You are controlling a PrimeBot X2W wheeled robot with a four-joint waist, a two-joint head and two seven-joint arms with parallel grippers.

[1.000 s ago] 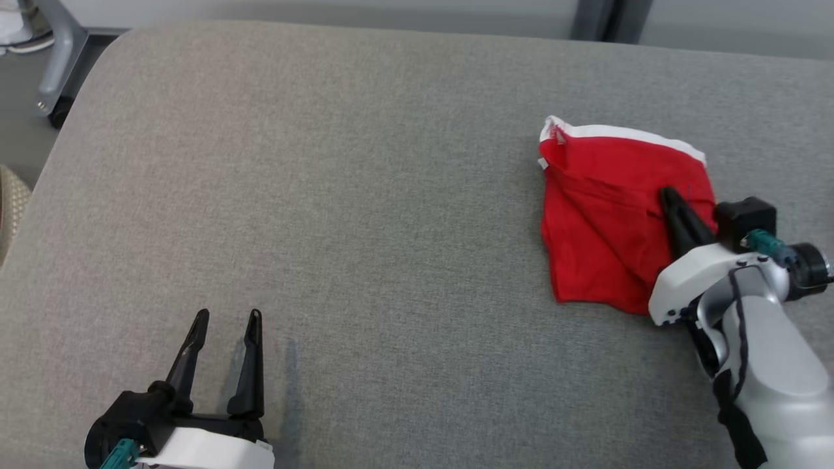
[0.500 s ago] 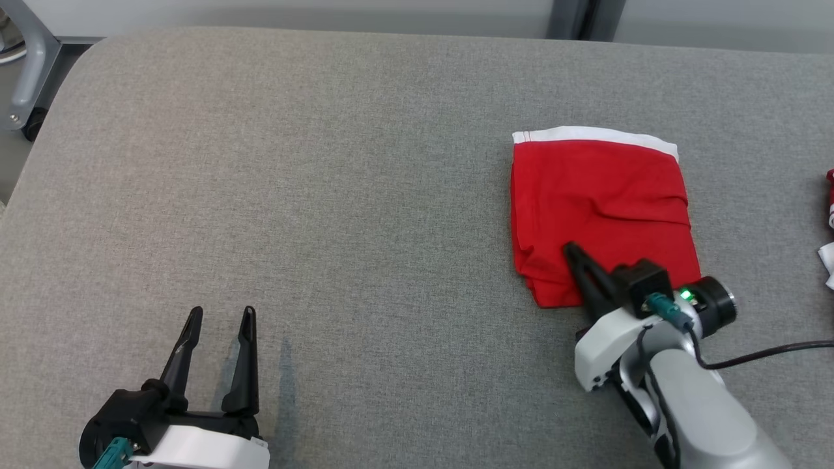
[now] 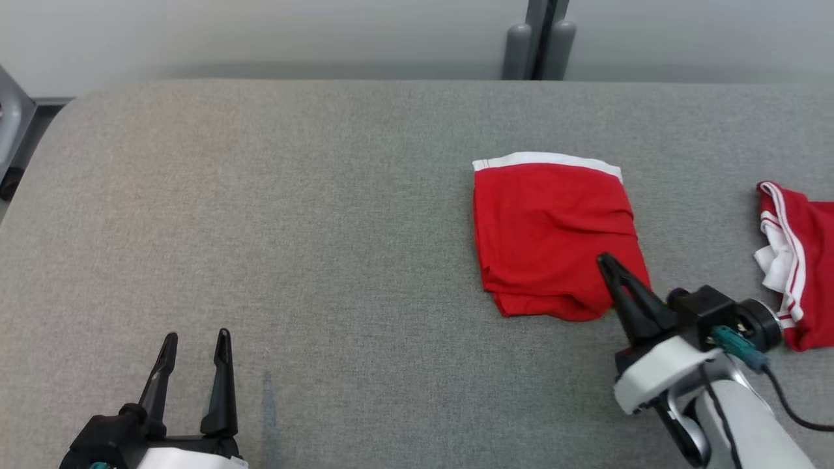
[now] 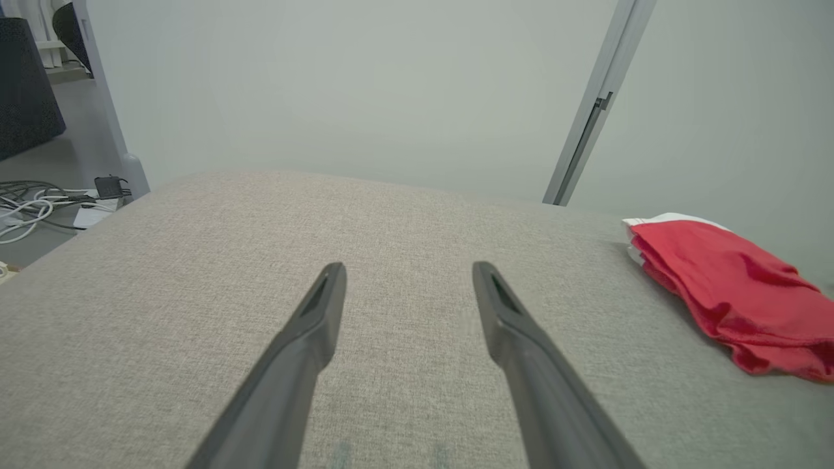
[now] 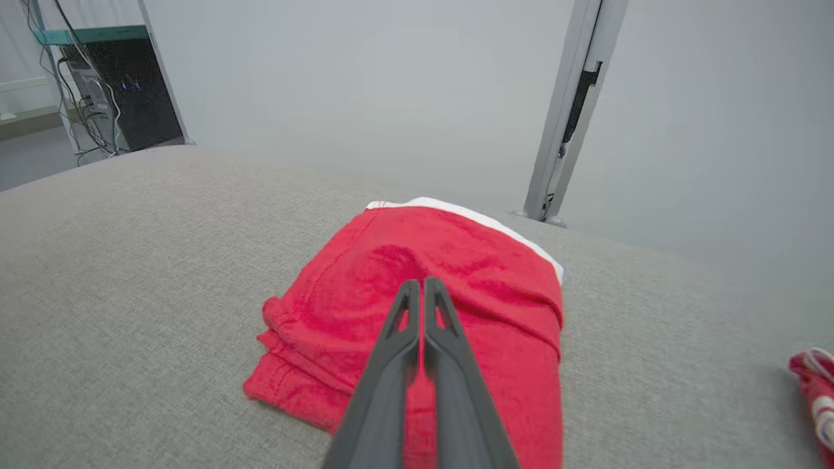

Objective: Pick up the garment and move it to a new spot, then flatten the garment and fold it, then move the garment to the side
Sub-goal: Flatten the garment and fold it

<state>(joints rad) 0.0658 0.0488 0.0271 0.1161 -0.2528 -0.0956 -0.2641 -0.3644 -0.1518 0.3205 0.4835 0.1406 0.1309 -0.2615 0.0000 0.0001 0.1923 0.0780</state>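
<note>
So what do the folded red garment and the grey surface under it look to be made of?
Folded red garment: soft matte knit, likely cotton jersey; it wrinkles limply, with stitched hems. Grey surface: woven upholstery fabric, probably padded; heathered weave, rounded edges.

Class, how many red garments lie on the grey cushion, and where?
2. The folded garment lies right of centre; the second garment lies at the right edge, partly cut off, so others may lie beyond view.

The garment (image 3: 554, 234) is soft, creased red cloth with a white knit band, the cushion (image 3: 293, 228) is a coarse, matt grey weave, and the left gripper (image 3: 195, 339) and right gripper (image 3: 606, 260) look like smooth, matt dark plastic.
</note>
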